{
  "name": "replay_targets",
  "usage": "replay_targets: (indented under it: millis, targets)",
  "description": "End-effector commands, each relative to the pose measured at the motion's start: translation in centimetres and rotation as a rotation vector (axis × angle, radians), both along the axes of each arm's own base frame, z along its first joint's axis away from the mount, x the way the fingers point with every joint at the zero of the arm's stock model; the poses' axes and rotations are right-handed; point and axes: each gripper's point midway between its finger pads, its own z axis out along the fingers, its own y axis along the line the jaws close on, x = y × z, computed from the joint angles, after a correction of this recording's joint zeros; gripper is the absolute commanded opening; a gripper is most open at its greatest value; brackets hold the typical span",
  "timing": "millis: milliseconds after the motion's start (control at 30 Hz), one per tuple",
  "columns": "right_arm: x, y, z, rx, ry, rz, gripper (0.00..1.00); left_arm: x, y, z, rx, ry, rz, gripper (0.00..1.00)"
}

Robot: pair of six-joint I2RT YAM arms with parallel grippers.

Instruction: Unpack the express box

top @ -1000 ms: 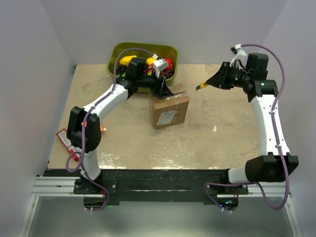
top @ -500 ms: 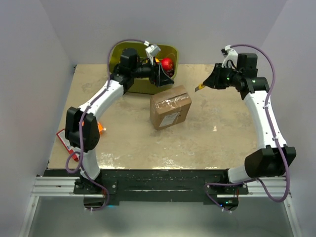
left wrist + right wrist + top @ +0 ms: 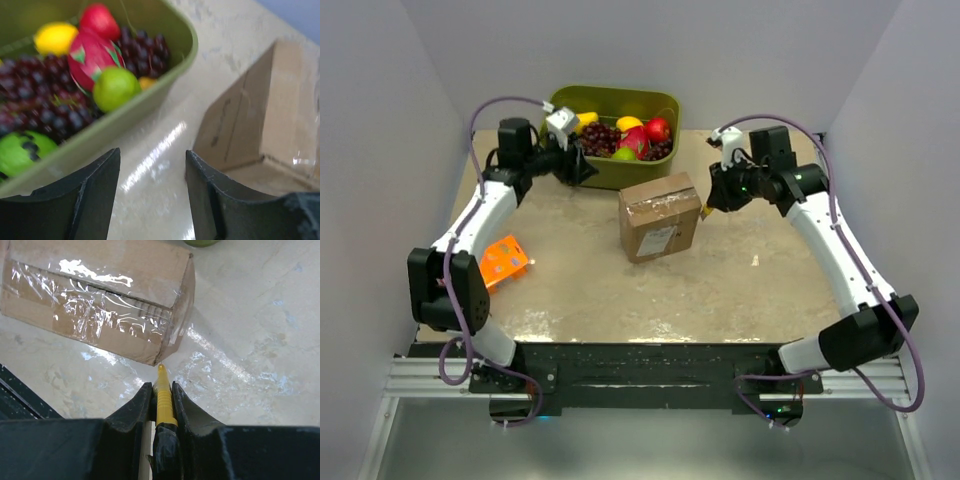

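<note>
Swinging back off the express box (image 3: pixel 660 215), the left gripper (image 3: pixel 576 165) is now hanging by the green bin (image 3: pixel 615 95) while the right gripper (image 3: pixel 161 390) is closing in.
Right jaws are clamping a yellow cutter (image 3: pixel 163 405), its tip pointing at the taped end corner just ahead (contact unclear); the box is sitting mid-table, its length running off leftward; left jaws are standing apart, empty.

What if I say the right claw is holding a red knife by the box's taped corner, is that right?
Only the colour is wrong. The right wrist view shows the right gripper shut on a yellow knife, not a red one, its tip by the taped corner of the express box.
</note>
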Motion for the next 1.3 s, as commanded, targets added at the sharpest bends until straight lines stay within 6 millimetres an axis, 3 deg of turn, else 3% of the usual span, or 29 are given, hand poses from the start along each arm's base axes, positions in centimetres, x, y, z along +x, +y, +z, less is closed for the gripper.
replay_targets:
  millis: [0, 67, 267, 300, 367, 500, 600, 667, 733, 800, 867, 967, 1000, 1067, 1100, 1267]
  targets:
    - [1.6, 1.5, -0.9, -0.036, 0.021, 0.002, 0.0, -4.0, -2.0, -4.8, 0.119, -0.044, -0.113, 0.59]
    - [2.8, 2.0, -0.9, -0.027, 0.023, -0.017, 0.0, -5.8, -3.9, -6.3, 0.126, -0.04, -0.182, 0.59]
    - [7.5, 5.5, -0.4, -0.036, -0.018, 0.002, 0.0, -9.4, -7.2, -6.3, 0.124, -0.141, -0.351, 0.59]
    - [8.3, 6.0, 0.9, -0.024, -0.054, 0.004, 0.0, -10.2, -7.3, -7.1, 0.136, -0.149, -0.384, 0.59]
    - [9.5, 6.7, 0.1, -0.049, -0.054, 0.0, 0.0, -11.9, -8.0, -7.1, 0.133, -0.168, -0.448, 0.59]
    - [11.2, 7.0, 0.1, -0.068, -0.082, -0.029, 0.0, -13.8, -7.2, -7.7, 0.173, -0.146, -0.497, 0.57]
    - [11.1, 6.5, -0.4, -0.08, -0.071, -0.05, 0.0, -13.3, -4.7, -7.0, 0.191, -0.144, -0.411, 0.57]
    - [10.5, 6.0, -0.4, -0.092, -0.074, -0.063, 0.0, -10.8, -1.5, -6.9, 0.202, -0.121, -0.243, 0.56]
    - [10.4, 5.0, -0.3, -0.121, -0.094, -0.089, 0.0, -8.5, 0.4, -7.3, 0.179, -0.076, -0.121, 0.52]
    - [10.3, 3.9, -0.6, -0.16, -0.11, -0.119, 0.0, -6.4, 0.9, -7.6, 0.167, -0.063, -0.062, 0.51]
    - [10.8, 3.9, -0.8, -0.163, -0.122, -0.125, 0.0, -5.3, -0.5, -6.7, 0.103, -0.093, -0.076, 0.5]
    - [11.8, 4.9, -0.7, -0.151, -0.138, -0.096, 0.0, -5.1, -3.5, -7.2, 0.056, -0.083, -0.158, 0.49]
    - [12.4, 5.4, -1.7, -0.154, -0.118, -0.085, 0.0, -5.0, -4.5, -7.2, 0.048, -0.091, -0.192, 0.49]
    - [13.0, 6.6, -0.8, -0.131, -0.14, -0.051, 0.0, -6.3, -6.7, -7.1, 0.036, -0.108, -0.27, 0.48]
    - [13.3, 7.2, -1.3, -0.13, -0.135, -0.038, 0.0, -6.7, -7.4, -7.0, 0.037, -0.124, -0.291, 0.48]
    - [12.0, 12.2, 0.6, -0.074, -0.169, 0.071, 0.0, -10.4, -10.4, -6.9, 0.029, -0.141, -0.422, 0.48]
